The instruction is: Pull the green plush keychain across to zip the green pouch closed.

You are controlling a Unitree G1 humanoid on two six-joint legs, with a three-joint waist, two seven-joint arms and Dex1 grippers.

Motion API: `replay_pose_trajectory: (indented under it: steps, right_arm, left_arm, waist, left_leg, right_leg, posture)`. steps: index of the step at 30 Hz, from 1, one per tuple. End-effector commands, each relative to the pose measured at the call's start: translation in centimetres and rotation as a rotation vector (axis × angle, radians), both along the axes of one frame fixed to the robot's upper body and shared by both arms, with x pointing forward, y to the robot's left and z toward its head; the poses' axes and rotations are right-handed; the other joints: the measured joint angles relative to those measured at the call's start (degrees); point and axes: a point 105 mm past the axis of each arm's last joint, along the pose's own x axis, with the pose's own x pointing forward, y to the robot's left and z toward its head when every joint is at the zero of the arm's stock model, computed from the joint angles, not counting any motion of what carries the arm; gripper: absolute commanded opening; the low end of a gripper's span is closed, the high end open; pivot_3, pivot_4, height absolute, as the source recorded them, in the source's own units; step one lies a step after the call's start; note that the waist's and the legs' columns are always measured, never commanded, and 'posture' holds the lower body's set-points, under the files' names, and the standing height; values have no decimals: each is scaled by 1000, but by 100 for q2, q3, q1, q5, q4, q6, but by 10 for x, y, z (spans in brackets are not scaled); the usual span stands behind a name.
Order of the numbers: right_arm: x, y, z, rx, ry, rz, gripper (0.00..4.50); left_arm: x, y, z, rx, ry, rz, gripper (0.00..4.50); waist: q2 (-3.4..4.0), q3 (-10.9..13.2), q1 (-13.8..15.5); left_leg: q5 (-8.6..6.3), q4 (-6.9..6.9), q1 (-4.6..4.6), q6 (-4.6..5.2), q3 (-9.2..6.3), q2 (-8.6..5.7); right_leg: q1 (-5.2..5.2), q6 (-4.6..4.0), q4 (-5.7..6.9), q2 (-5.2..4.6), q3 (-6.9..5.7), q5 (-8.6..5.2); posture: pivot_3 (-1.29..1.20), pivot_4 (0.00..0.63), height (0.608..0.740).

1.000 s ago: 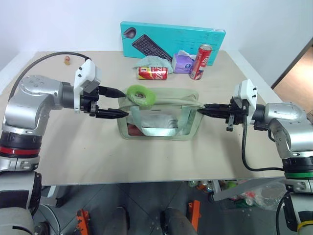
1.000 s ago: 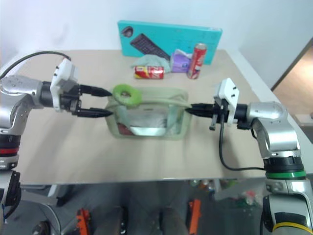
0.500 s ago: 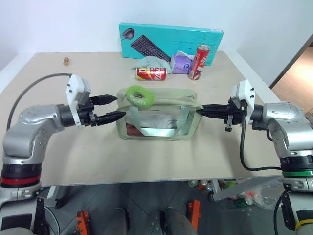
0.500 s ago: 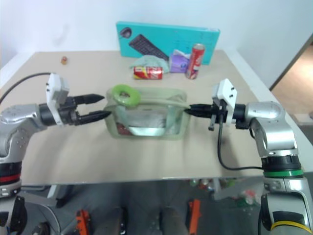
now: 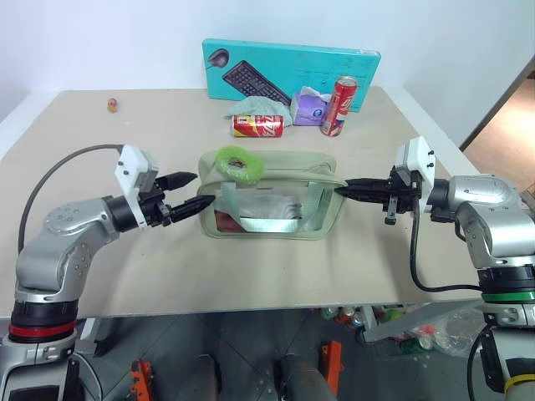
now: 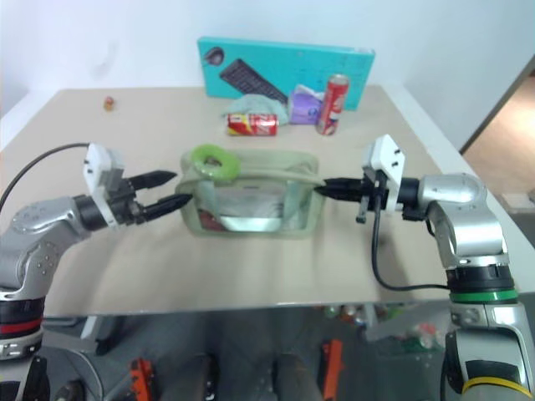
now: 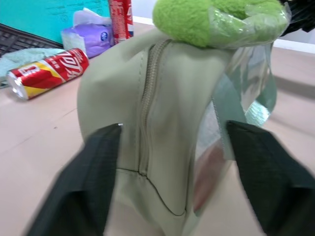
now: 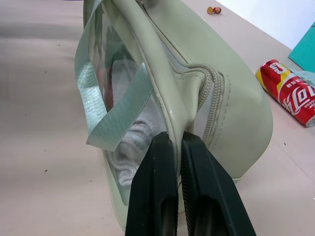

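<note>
Looking through the head camera, I see the green pouch (image 5: 269,196) sitting mid-table between my two grippers, with the green plush keychain (image 5: 239,163) resting on its top at the end nearest the left gripper (image 5: 189,192). Those left fingers stand apart, one to each side of the pouch's near end; in the left wrist view the end panel and zipper fill the gap between them, and I cannot tell whether either pad touches the fabric. The keychain sits above and just beyond those fingertips, cut off by the frame edge there. The right gripper (image 8: 175,147) has its fingers pressed together on the seam at the pouch's opposite end, beside the zipper's end; what exactly is pinched is hidden by the fingers themselves. Something white and something reddish show inside through the clear window, too blurred for me to name. A fabric strap (image 8: 110,110) hangs across that window. Beyond the pouch on the beige table (image 5: 276,267) lie a red can (image 5: 259,125), an upright can (image 5: 339,106), a purple tissue pack (image 5: 311,105), a pale cloth (image 5: 259,104) and a teal keyboard box (image 5: 288,68) against a white wall.
</note>
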Motion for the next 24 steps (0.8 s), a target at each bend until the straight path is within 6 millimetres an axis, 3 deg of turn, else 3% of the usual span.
replay_pose_trajectory:
  steps: [1, 6, 12, 20, 24]
  right_arm:
    - [-2, -1, 11, -4, -43, 3, 0]
    - [-3, -2, 12, 4, -38, 0, 0]
    - [-5, -3, 14, 30, 0, -4, 0]
    - [-10, -10, 30, -12, -63, -34, 2730]
    - [-14, -4, 61, 26, -147, -50, 4097]
  left_arm:
    - [-2, -4, 10, 4, -57, -10, 1915]
    - [-1, -9, 10, 8, -61, -32, 155]
    - [-1, -13, 10, 7, -57, -52, 29]
    - [-1, -17, 12, 7, -58, -77, 0]
    - [-1, -18, 11, 9, -54, -81, 0]
  waist:
    - [0, 0, 0]
    - [0, 0, -1]
    - [0, 0, -1]
    - [0, 0, 4]
    - [0, 0, 5]
  left_leg:
    - [0, 0, 0, 0, 1, 0]
    - [0, -2, 2, 0, 6, 0]
    - [0, -2, 3, 0, 11, 0]
    - [0, -3, 2, 0, 13, -2]
    - [-1, -5, 2, -1, 15, -2]
  right_leg:
    - [-1, 0, 0, 0, 1, 0]
    - [-1, 2, 0, 0, 6, 0]
    - [-1, 4, 0, 0, 11, -1]
    - [-2, 8, -1, -3, 11, -3]
    - [-3, 10, -2, -4, 13, -4]
  posture:
    - [0, 150, 740]
    - [0, 150, 740]
    - [0, 150, 740]
    - [0, 150, 740]
    - [0, 150, 740]
